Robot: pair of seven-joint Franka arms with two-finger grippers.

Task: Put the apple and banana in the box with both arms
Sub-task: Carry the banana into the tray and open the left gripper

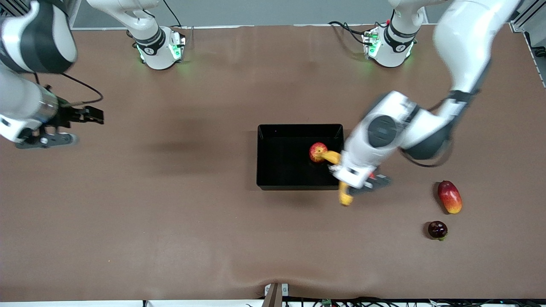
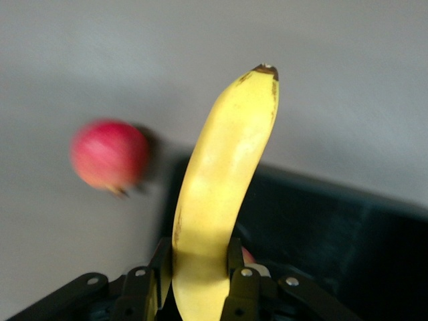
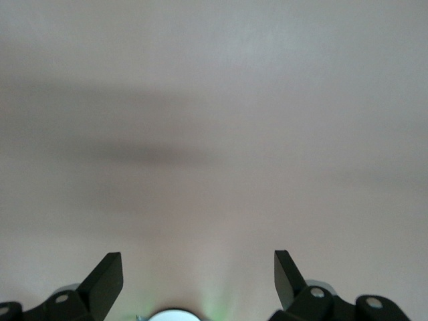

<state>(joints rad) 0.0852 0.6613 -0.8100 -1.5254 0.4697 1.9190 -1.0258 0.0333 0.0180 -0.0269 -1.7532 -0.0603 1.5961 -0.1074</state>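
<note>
Carrying the banana clamped mid-length, left claw hovers over the box edge; apple already lies inside; right claw moves wide open, empty, over bare worktop

Left arm motion-blurred in front view; its wrist hides banana middle, only both ends show. Left gripper cut off by left wrist view edge, banana's lower end with it. Apple mostly hidden there. Box corner hidden under left arm. Right gripper: finger bases cut off by frame edge.
</note>
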